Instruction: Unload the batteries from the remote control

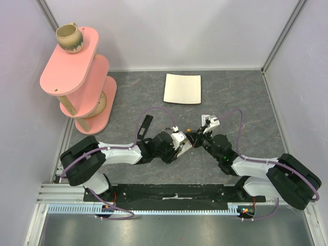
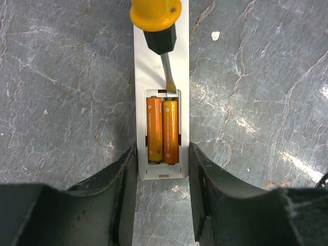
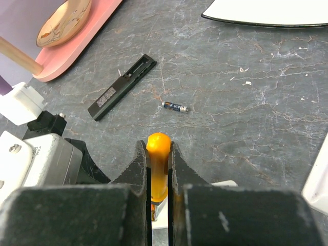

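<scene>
The white remote control (image 2: 146, 66) lies lengthwise on the grey stone-patterned table with its battery bay uncovered. Two orange batteries (image 2: 155, 128) (image 2: 170, 130) sit side by side in the bay. My left gripper (image 2: 163, 154) clamps the remote's near end, one finger on each long edge. My right gripper (image 3: 158, 148) is shut on the orange handle of a screwdriver (image 2: 154, 15). The screwdriver's flat blade (image 2: 167, 77) reaches down to the far end of the bay, above the right battery. In the top view both grippers meet at mid-table (image 1: 188, 141).
A flat black bar (image 3: 123, 87) and a small dark cell (image 3: 175, 106) lie on the table beyond the grippers. A white square plate (image 1: 182, 88) sits at the back. A pink tiered shelf (image 1: 77, 77) with a mug (image 1: 69, 38) stands back left.
</scene>
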Controlling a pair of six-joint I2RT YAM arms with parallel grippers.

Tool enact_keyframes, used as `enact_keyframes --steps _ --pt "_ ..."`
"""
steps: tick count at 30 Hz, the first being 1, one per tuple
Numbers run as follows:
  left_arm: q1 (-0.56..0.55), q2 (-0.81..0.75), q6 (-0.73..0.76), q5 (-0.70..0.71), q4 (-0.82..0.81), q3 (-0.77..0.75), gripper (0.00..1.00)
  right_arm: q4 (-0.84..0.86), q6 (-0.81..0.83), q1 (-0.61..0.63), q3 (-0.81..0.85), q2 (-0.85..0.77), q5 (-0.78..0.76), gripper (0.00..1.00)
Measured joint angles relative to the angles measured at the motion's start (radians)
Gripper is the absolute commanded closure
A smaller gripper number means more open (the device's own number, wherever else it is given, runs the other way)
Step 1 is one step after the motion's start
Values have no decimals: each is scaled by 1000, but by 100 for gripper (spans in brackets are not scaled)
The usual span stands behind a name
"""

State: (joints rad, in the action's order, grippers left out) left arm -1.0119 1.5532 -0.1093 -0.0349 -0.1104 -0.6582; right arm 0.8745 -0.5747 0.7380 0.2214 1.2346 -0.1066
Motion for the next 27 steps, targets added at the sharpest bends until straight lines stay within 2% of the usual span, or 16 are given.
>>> enact_keyframes --steps 11,23,27 --pt "0 6 1 -1 0 -4 84 23 -5 5 -45 -44 -3 100" --pt "0 10 3 -1 4 -10 86 149 -16 13 -46 66 -5 100" --pt "0 10 3 -1 4 -10 90 157 -19 18 -46 71 -8 100"
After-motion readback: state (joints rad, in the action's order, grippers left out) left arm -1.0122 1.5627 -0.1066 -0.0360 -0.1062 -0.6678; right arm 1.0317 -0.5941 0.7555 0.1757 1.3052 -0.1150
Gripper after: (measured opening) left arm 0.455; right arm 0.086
